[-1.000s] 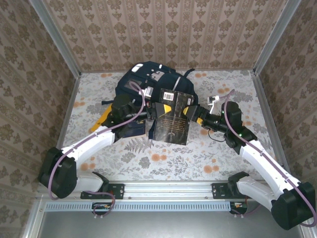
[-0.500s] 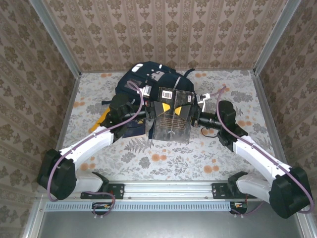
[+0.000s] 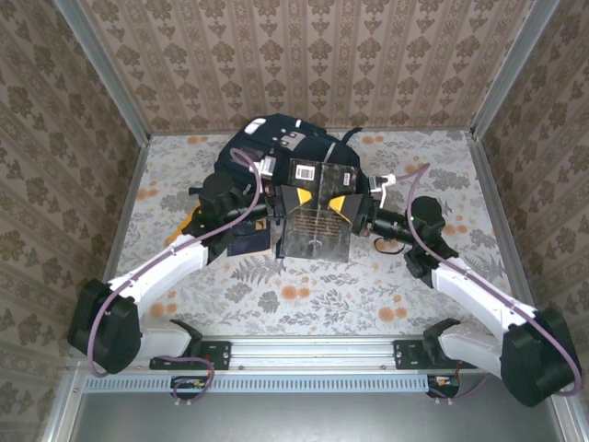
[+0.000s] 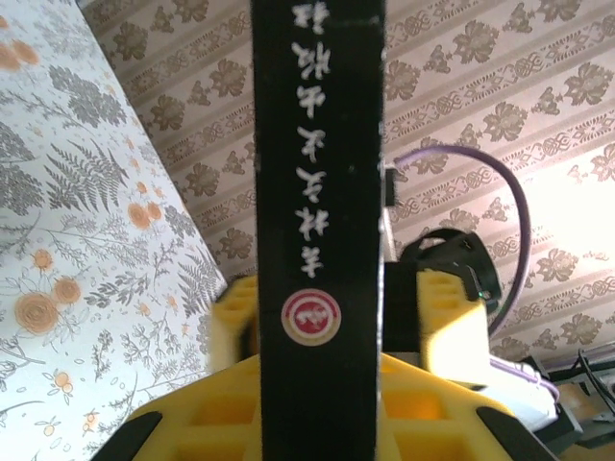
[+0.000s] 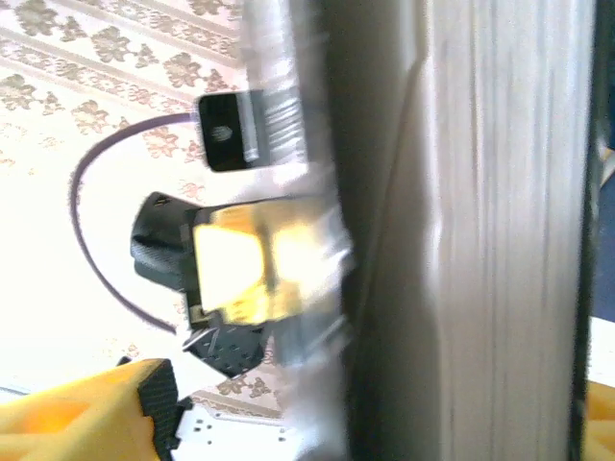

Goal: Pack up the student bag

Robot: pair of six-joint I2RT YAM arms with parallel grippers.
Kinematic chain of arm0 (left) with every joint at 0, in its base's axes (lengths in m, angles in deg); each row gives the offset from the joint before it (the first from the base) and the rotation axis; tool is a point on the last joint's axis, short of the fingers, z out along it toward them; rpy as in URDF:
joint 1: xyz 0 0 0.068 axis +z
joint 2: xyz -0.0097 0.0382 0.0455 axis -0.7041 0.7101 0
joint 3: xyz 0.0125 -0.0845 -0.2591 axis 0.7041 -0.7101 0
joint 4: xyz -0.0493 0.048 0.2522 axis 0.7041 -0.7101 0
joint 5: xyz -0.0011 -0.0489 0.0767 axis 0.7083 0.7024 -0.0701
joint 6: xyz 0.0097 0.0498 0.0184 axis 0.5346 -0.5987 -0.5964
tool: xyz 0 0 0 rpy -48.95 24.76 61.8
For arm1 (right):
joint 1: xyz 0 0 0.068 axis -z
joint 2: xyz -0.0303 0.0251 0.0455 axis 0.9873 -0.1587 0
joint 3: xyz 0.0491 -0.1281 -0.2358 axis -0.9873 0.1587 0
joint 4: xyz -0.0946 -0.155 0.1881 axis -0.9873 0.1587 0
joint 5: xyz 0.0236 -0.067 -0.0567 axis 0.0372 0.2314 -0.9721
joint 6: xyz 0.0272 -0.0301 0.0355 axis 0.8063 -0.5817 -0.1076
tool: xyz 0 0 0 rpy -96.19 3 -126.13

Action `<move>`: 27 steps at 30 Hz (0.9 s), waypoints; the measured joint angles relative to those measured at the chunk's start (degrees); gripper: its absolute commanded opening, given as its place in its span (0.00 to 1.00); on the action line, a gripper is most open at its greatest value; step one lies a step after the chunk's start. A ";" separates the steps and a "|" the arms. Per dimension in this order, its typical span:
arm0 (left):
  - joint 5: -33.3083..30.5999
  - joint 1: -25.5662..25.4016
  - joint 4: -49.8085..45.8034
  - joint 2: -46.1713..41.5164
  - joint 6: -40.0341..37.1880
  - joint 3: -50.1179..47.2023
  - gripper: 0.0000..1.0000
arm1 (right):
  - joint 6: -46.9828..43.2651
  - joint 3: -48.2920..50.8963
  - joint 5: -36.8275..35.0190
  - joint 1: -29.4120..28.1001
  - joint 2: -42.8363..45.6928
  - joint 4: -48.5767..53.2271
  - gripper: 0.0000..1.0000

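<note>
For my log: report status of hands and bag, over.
Left hand shut on black rectangular book, right hand still closing on its other edge. Navy-blue fabric backpack behind; book not inside. No obstacle seen.

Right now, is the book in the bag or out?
Out. The left tool clamps the black book by one edge and the right tool is closing on the opposite edge, the book over the student bag's near edge, none of it inside.
</note>
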 measured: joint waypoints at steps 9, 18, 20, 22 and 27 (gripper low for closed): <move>0.07 0.98 -0.04 -0.22 0.02 0.00 0.01 | 0.74 1.25 -0.83 -0.11 2.01 0.72 0.26; 1.14 1.07 -3.17 -0.20 -1.68 0.07 0.54 | -7.61 -2.78 -0.76 -0.02 2.01 13.11 0.00; 2.29 1.11 -4.39 -0.20 -2.51 0.13 0.54 | -9.44 -3.30 0.68 0.57 1.97 14.69 0.00; 3.52 1.44 -5.51 -0.20 -3.13 0.13 0.52 | -10.71 -3.54 2.64 1.18 1.60 15.72 0.00; 5.88 4.33 -5.62 -0.76 -3.82 -0.52 0.43 | -15.15 -5.68 6.43 1.92 1.40 22.40 0.00</move>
